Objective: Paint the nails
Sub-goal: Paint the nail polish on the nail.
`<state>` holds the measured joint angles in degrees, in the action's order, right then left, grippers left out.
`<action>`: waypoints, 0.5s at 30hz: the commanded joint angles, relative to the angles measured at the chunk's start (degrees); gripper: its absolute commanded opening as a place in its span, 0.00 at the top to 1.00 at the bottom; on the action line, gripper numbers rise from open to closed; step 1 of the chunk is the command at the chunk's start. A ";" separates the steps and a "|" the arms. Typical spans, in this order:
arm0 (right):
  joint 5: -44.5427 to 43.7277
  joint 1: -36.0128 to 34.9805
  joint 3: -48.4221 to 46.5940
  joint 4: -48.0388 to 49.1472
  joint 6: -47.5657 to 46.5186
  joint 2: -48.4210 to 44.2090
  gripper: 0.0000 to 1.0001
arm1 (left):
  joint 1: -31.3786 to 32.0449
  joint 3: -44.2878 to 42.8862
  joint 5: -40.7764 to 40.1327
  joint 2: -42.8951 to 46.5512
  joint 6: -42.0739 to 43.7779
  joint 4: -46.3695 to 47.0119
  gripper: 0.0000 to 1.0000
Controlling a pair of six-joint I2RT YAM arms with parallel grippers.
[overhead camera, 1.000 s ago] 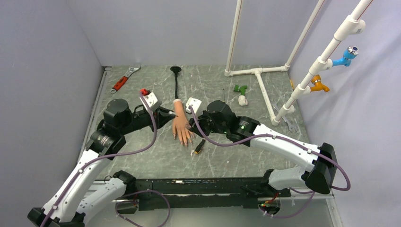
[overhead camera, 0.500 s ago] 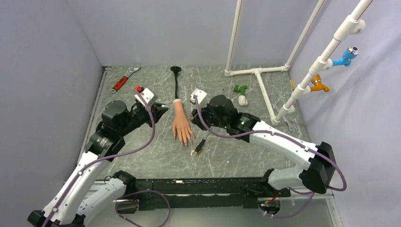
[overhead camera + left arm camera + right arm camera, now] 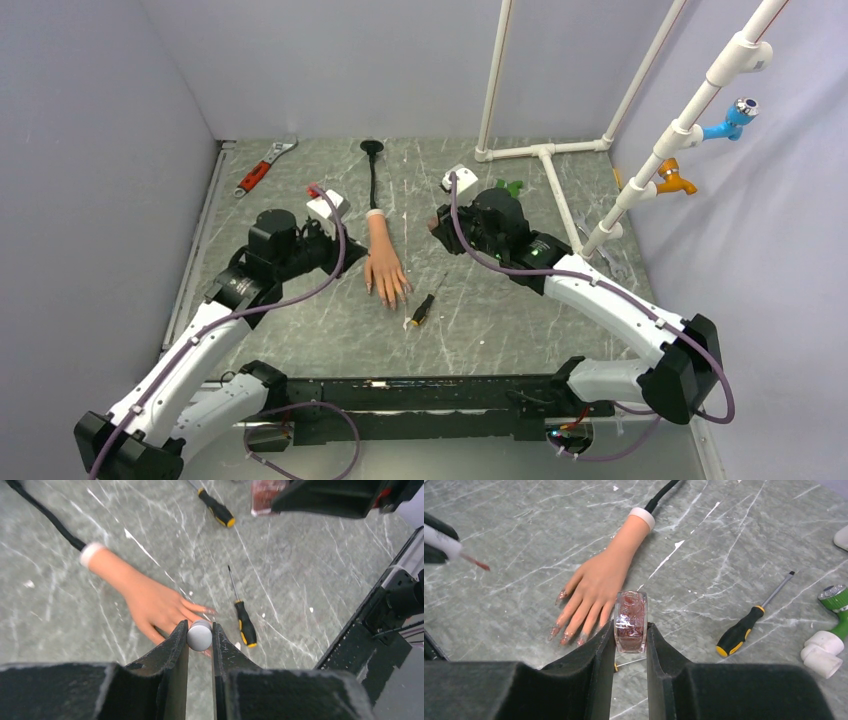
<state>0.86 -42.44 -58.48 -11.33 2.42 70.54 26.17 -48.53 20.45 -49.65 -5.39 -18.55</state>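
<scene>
2 grippers, each clamped on its half of the polish. The left gripper pinches the round pale brush cap between its jaws. In the right wrist view the reddish brush sticks out bare at the far left. The right gripper is closed on the polish bottle, whose neck stands uncapped.

A second ago the 2 were nearly together above the wrist of the mannequin hand. Since then the right arm has carried the bottle back and to the right, while the left has kept to the hand's left side. I take that to mean the brush is drawn and loaded, so painting can begin.

The hand lies flat, palm down, mid-table, fingers toward the arm bases. The nails at its 5 fingertips are uncovered. They look glittery pink from here, but how many are coated I cannot tell.

A black-and-yellow screwdriver lies just beside the fingertips. It is the only thing near the brush's approach, and a careless sweep could nudge it. A 2nd screwdriver lies further right, near a green-and-white pipe fitting. Well apart at the back are a red-handled wrench, the hand's black stalk and a white pipe frame.
</scene>
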 commanded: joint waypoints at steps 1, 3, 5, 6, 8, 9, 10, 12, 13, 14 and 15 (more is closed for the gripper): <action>-0.10 0.33 0.03 4.39 1.51 -1.00 1.00 | 0.97 3.26 1.32 0.96 -4.90 1.79 1.00; 0.22 0.48 0.20 4.58 1.65 -0.77 1.00 | 1.77 4.18 0.54 0.59 -5.53 2.24 1.00; 0.58 0.64 0.29 5.03 1.92 -0.84 1.00 | 2.73 4.64 -0.10 -0.43 -6.01 2.41 1.00; 0.69 0.92 0.39 5.23 1.92 -0.93 1.00 | 3.18 4.97 -0.20 -1.02 -6.70 2.67 1.00; 1.10 1.12 0.53 5.65 2.03 -1.08 1.00 | 3.77 6.91 -0.14 -1.76 -8.33 4.39 1.00; 1.22 1.29 0.62 5.72 2.07 -1.24 1.00 | 4.12 7.97 -0.19 -1.96 -9.13 5.36 1.00; 1.32 1.59 0.71 5.72 2.20 -1.44 1.00 | 4.37 9.08 -0.41 -1.95 -9.86 6.37 1.00; 1.35 1.74 1.09 5.87 2.24 -1.90 1.00 | 4.86 10.97 -1.03 -2.03 -10.98 8.24 1.00; 1.39 1.82 1.46 6.04 2.24 -2.10 1.00 | 5.08 11.84 -1.04 -2.19 -11.30 9.14 1.00; 1.41 1.85 1.66 6.21 2.22 -2.29 1.00 | 5.22 12.54 -0.97 -2.44 -11.46 10.42 1.00; 1.42 1.84 1.77 6.23 2.32 -2.33 1.00 | 5.46 13.30 -0.76 -2.77 -11.42 11.42 1.00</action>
<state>1.80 -40.91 -57.25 -8.93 3.70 70.43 30.79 -37.26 20.03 -51.83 -14.17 -13.74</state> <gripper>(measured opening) 0.268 0.208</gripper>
